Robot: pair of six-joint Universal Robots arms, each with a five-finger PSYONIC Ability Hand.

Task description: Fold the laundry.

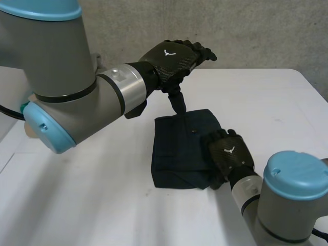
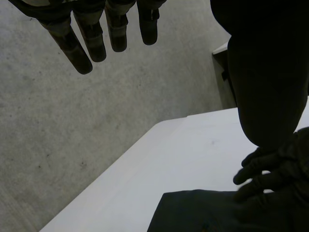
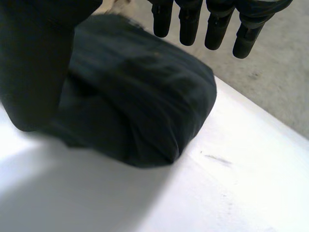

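A dark navy garment (image 1: 179, 151) lies folded into a small block on the white table (image 1: 266, 97). My right hand (image 1: 229, 152) rests on the block's right edge, its fingers (image 3: 188, 24) straight above the cloth (image 3: 145, 106) and holding nothing. My left hand (image 1: 171, 56) hovers above the garment's far edge with its fingers (image 2: 91, 38) straight, and its thumb points down towards the far edge of the cloth. In the left wrist view the folded cloth (image 2: 193, 212) lies under the right hand (image 2: 270, 169).
A grey concrete wall (image 1: 246, 31) stands behind the table. The table's right edge (image 1: 312, 87) runs close to my right arm (image 1: 287, 200). Bare white tabletop (image 1: 102, 195) lies to the left of the garment.
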